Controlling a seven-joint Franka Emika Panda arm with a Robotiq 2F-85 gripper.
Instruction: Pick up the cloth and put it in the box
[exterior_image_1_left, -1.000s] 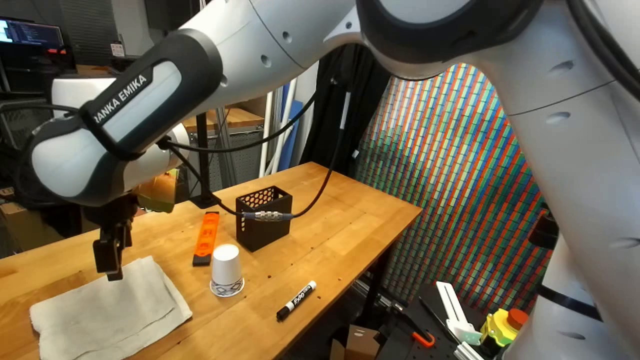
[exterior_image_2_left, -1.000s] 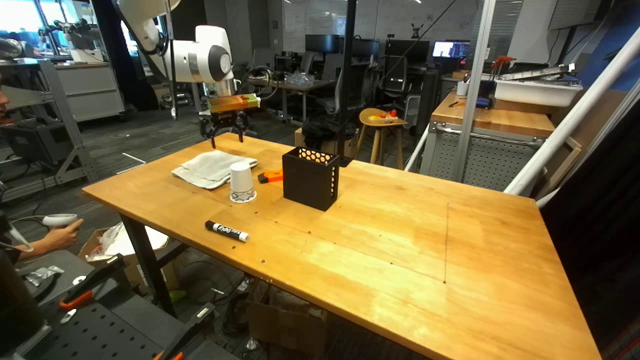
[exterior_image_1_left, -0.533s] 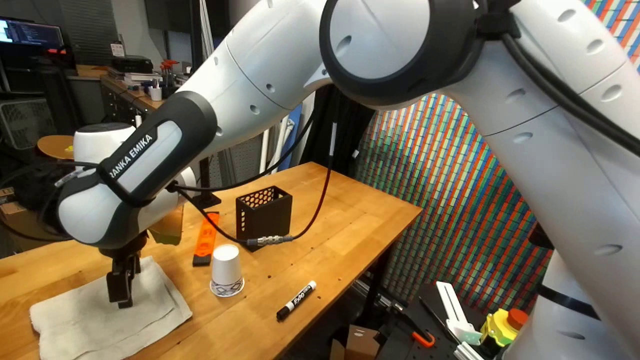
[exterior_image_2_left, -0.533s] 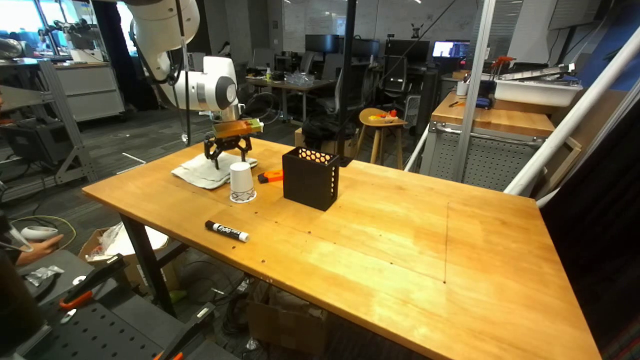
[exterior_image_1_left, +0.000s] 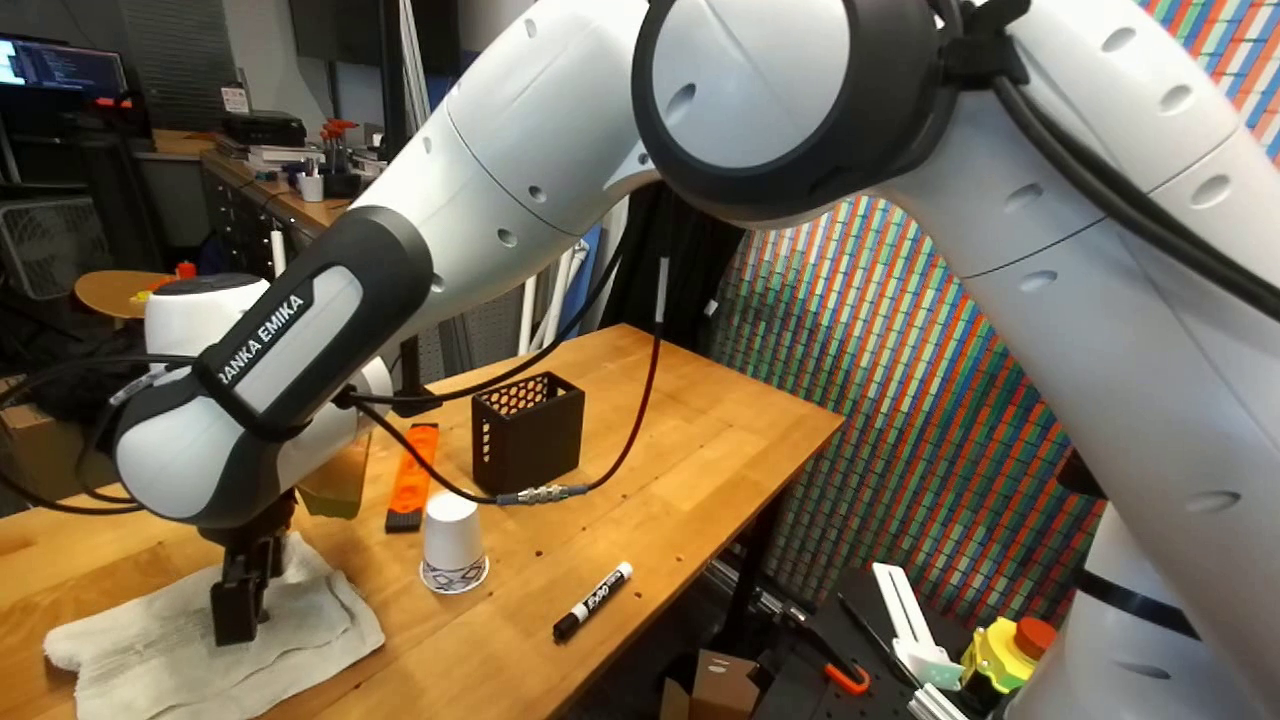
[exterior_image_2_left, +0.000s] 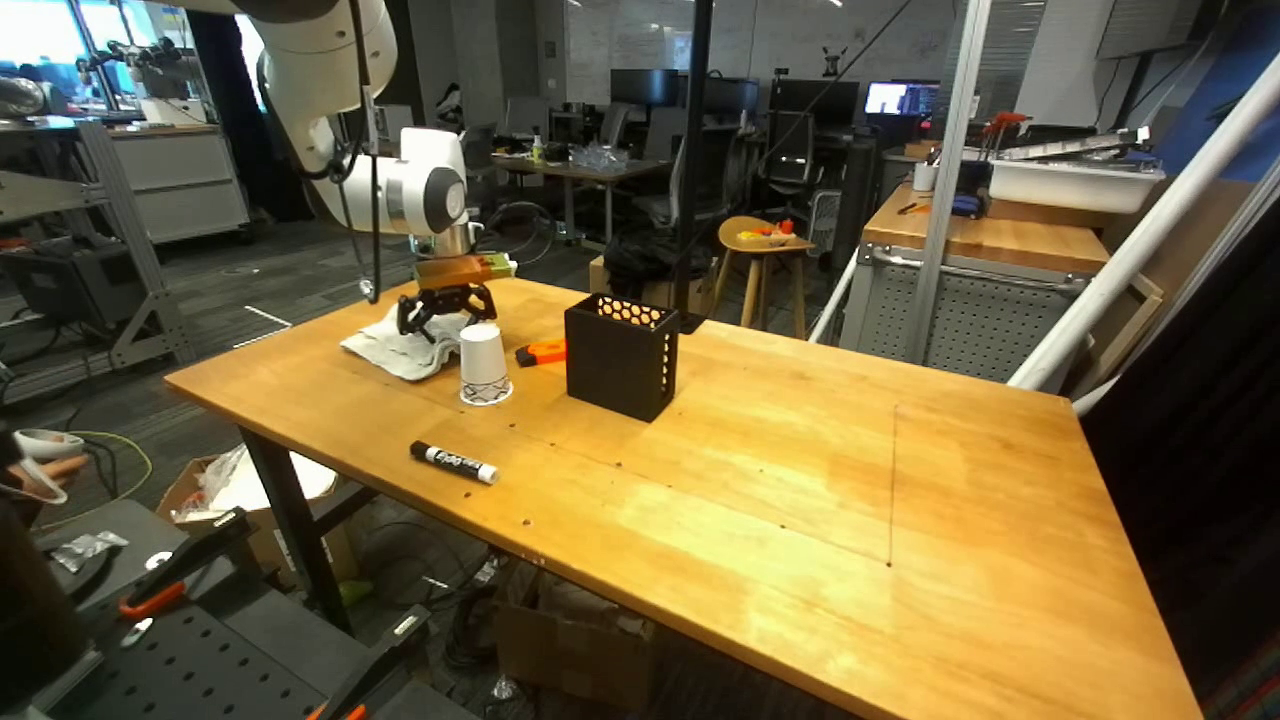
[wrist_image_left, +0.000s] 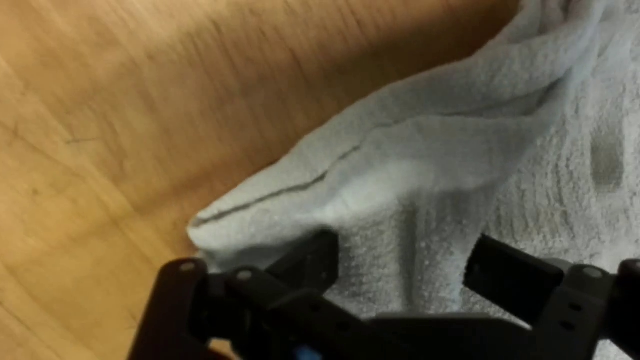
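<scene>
The off-white cloth (exterior_image_1_left: 310, 640) lies rumpled on the table in both exterior views. Pressed down on it from above is my gripper (exterior_image_1_left: 240, 612), whose black fingers touch the fabric. In the wrist view the gripper (wrist_image_left: 400, 262) stands open, with a wide gap between its fingertips. A raised fold of the cloth (wrist_image_left: 450, 145) runs across in front, and creased fabric fills the gap without being pinched. The black box (exterior_image_2_left: 620, 358) with small holes in its sides stands upright on the table, open at the top and apart from the cloth.
An upside-down white paper cup (exterior_image_1_left: 452, 540) stands between cloth and box. Beside it lies an orange tool (exterior_image_1_left: 412, 478) with a black end. A black-and-white marker (exterior_image_2_left: 453, 464) rests near the table's front edge. The arm's cable (exterior_image_1_left: 545, 494) hangs in front of the box.
My gripper has come down from above the table onto the cloth. Its fingers have drawn somewhat closer together, and the cloth, flat before, is now wrinkled around them.
</scene>
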